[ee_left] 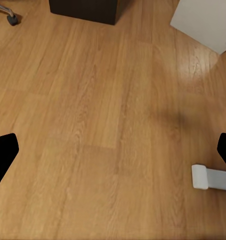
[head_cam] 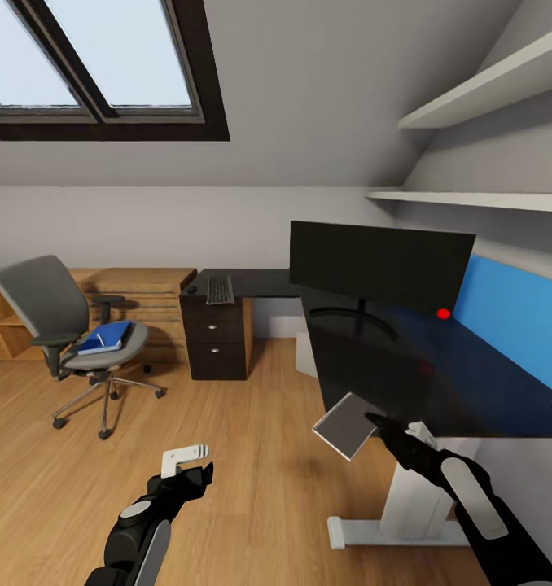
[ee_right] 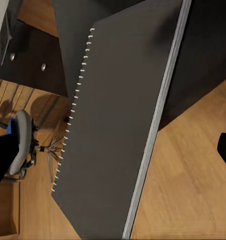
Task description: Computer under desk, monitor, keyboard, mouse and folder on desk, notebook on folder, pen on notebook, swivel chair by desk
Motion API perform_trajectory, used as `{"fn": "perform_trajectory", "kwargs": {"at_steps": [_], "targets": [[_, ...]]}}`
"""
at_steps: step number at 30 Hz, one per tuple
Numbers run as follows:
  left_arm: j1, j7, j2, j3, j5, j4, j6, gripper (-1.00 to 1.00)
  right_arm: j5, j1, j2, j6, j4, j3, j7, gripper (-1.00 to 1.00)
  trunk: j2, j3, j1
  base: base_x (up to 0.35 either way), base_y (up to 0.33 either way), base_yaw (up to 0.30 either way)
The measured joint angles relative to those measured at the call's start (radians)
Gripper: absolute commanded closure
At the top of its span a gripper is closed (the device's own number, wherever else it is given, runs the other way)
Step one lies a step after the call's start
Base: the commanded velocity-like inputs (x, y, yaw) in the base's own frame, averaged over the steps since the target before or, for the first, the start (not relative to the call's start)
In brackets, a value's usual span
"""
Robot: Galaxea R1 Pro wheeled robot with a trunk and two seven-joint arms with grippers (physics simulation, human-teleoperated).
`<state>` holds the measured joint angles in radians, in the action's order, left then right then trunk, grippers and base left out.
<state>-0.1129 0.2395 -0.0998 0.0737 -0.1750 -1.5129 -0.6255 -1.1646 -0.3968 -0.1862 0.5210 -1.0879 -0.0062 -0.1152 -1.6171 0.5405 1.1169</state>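
Right gripper point(head_cam: 378, 422) jaws pinch notebook point(head_cam: 346, 425) by corner, lower centre, beside desk point(head_cam: 406, 358) edge: may slip. Left gripper point(head_cam: 196, 472) jaws spread, empty.

Head view: you look from standing height, forward and down, across the desk point(head_cam: 406, 358) at right to the swivel chair point(head_cam: 72, 325) far left.
Left wrist view: faces down, well above the floor point(ee_left: 108, 130).
Right wrist view: very near the notebook point(ee_right: 118, 130).
Shared: right wrist and head views both take in the swivel chair and desk.
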Motion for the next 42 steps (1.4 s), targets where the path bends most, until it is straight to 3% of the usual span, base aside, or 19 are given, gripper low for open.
{"fn": "perform_trajectory", "kwargs": {"at_steps": [3, 13, 42], "targets": [[0.0, 0.0, 0.0, 0.0, 0.0, 0.0, 0.0, -1.0, -0.004, 0.0, 0.001, 0.0, 0.008, 0.0, 0.001, -1.0, -0.021, 0.009, 0.012, 0.0, 0.0, 0.0], [0.0, -0.001, 0.001, -0.002, -0.001, 0.002, 0.0, -1.0, -0.058, 0.0, 0.002, 0.0, 0.018, 0.002, 0.003, -1.0, -0.021, 0.009, 0.012, 0.0, 0.0, 0.0], [0.0, -0.003, 0.002, -0.003, 0.0, 0.006, 0.0, -1.0, -0.064, 0.0, 0.005, -0.002, 0.062, 0.005, 0.016, -1.0, -0.021, 0.009, 0.011, 0.025, 0.047, 0.0]]}}
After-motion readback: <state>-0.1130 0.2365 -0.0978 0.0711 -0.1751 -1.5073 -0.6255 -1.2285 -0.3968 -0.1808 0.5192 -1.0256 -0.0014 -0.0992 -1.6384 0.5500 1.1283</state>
